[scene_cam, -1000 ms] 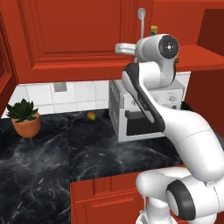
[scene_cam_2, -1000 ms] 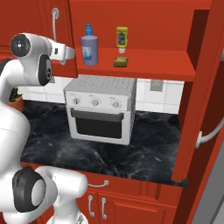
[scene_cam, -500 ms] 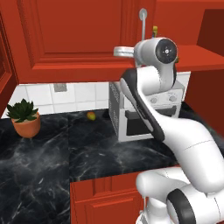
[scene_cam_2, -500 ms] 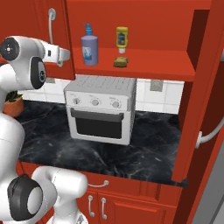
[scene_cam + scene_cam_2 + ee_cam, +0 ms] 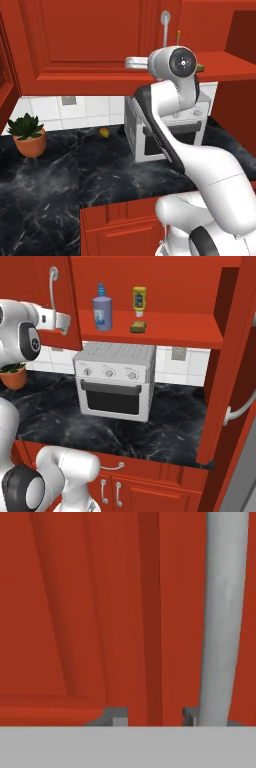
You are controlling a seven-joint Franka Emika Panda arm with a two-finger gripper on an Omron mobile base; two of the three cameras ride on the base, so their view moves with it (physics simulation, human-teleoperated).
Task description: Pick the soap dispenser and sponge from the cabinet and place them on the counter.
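The cabinet [image 5: 150, 321] stands open over the counter [image 5: 50, 411]. On its red shelf are the lavender soap dispenser [image 5: 102, 307] with a blue pump and, to its right, the small tan sponge [image 5: 138, 326]. My gripper [image 5: 64, 322] is left of the shelf, pressed up to the left cabinet door [image 5: 85, 40] beside its silver handle [image 5: 225, 612]. In the hand view the gripper [image 5: 154, 716] is open, with only red door panel between the tips and the handle just outside the right fingertip [image 5: 191, 715]. It holds nothing.
A yellow squeeze bottle [image 5: 139, 300] stands behind the sponge. A white toaster oven [image 5: 115, 381] sits on the counter under the shelf. A potted plant [image 5: 27, 135] and a small fruit [image 5: 104, 132] are further left. The right cabinet door [image 5: 235, 356] hangs open.
The jaws have parted from shut. The arm's upper joints have swung leftward while the hand stayed by the left door's handle.
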